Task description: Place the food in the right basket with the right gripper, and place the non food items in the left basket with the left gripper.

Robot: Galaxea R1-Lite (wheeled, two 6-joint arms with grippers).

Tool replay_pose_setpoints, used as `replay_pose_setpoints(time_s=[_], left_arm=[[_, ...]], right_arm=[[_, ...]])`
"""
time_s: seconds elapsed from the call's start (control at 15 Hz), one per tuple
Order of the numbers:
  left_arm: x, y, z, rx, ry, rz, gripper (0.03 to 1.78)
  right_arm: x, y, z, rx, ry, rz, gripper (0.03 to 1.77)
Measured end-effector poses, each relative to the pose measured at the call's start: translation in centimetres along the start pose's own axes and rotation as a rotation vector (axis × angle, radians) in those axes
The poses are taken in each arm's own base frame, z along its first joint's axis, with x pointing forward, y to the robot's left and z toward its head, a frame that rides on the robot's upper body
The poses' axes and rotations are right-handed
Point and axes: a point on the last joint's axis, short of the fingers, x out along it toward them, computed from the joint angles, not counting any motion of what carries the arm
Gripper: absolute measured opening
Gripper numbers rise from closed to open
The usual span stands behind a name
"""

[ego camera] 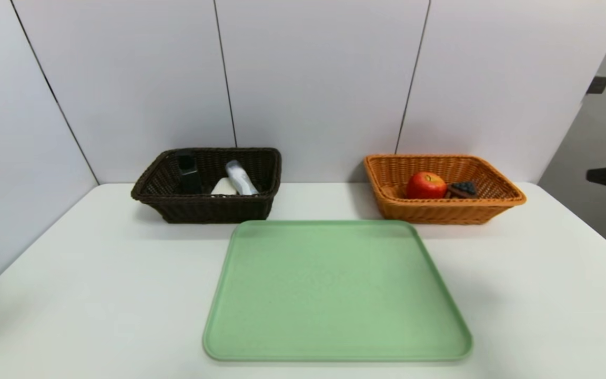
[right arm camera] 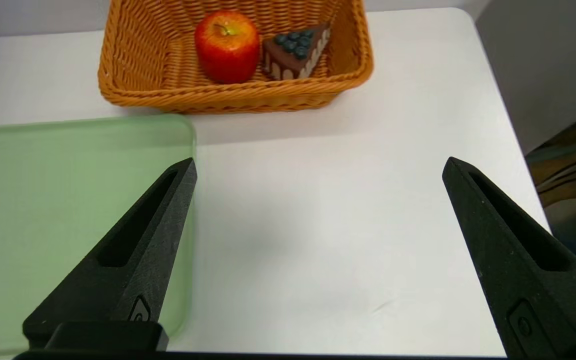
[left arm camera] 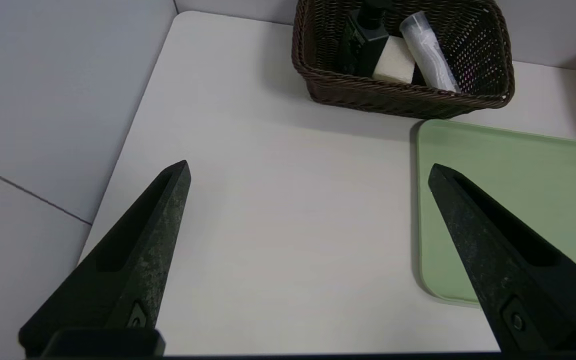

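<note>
The orange-tan right basket (ego camera: 508, 199) (right arm camera: 118, 90) holds the red apple (ego camera: 426, 185) (right arm camera: 227, 46) and the chocolate cake slice (ego camera: 462, 189) (right arm camera: 294, 51). In the dark brown left basket (ego camera: 150, 196) (left arm camera: 488, 97) lie the black pump bottle (ego camera: 189, 172) (left arm camera: 363, 42), the white soap bar (ego camera: 223, 187) (left arm camera: 394, 61) and the white tube bottle (ego camera: 240, 178) (left arm camera: 428, 52). My left gripper (left arm camera: 308, 170) hangs open over bare table, well short of the left basket. My right gripper (right arm camera: 318, 167) is open too, over the table in front of the right basket. Only the tip of my right gripper shows in the head view.
A pale green tray (ego camera: 334, 231) (left arm camera: 420, 200) (right arm camera: 68, 150) lies bare in the middle of the white table (ego camera: 71, 273), between and in front of the baskets. Grey wall panels (ego camera: 308, 79) close the back and left. The table's right edge (right arm camera: 513, 150) drops off beside the right gripper.
</note>
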Motion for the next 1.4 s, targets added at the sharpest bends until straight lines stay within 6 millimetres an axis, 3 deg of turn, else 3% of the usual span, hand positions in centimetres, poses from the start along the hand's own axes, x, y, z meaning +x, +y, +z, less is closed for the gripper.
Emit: replay_pose_setpoints(time_s=[0.33, 0.6, 0.8, 1.07, 1.4], left_arm=[[-2.9, 2.3, -6.6, -0.009, 0.012, 0.052, 1.69], [-4.5, 3.8, -12.2, -0.007, -0.015, 0.128, 1.69], [-4.9, 4.4, -15.4, 0.034, -0.075, 0.146, 1.69], [-3.7, 4.5, -17.7, 0.061, -0.204, 0.136, 1.69], [-0.7, 4.1, -19.4, 0.094, -0.337, 0.031, 1.69]], right_arm=[[-4.5, -1.6, -6.1, 0.042, -0.17, -0.095, 1.69], [-7.8, -2.2, -12.9, 0.039, -0.27, -0.05, 1.69], [-9.2, -2.5, -17.3, 0.015, -0.352, 0.0, 1.7], [-10.4, -2.5, -20.6, -0.064, -0.48, 0.036, 1.7], [-10.3, -2.5, -21.7, -0.106, -0.655, 0.06, 1.7]])
